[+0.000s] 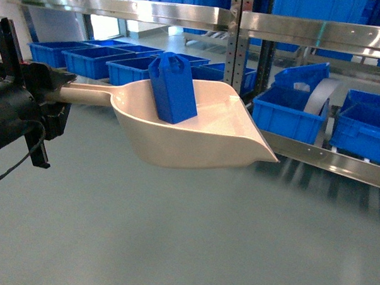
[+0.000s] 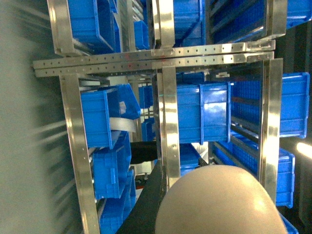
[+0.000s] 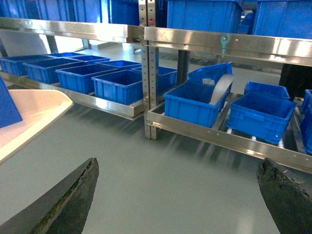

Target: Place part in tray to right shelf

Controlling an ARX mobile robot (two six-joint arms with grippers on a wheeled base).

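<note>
the blue part (image 1: pixel 173 88) already stands upright in the beige tray (image 1: pixel 203 140), whose handle the left gripper (image 1: pixel 50 95) clenches, carried above the floor. the right shelf (image 1: pixel 322 158) lies far right, not yet reached. the right gripper (image 3: pixel 178 195) hangs released, holding nothing.

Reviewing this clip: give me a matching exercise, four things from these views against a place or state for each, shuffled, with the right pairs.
Things:
1. part
2. tray
3. right gripper
4. right shelf

Places or states:
A. open, holding nothing
B. held out by its handle in the left gripper
C. carries large blue crates behind a shiny front rail
D. stands upright in the beige scoop

Pairs: 1-D, 2-B, 3-A, 4-C
</note>
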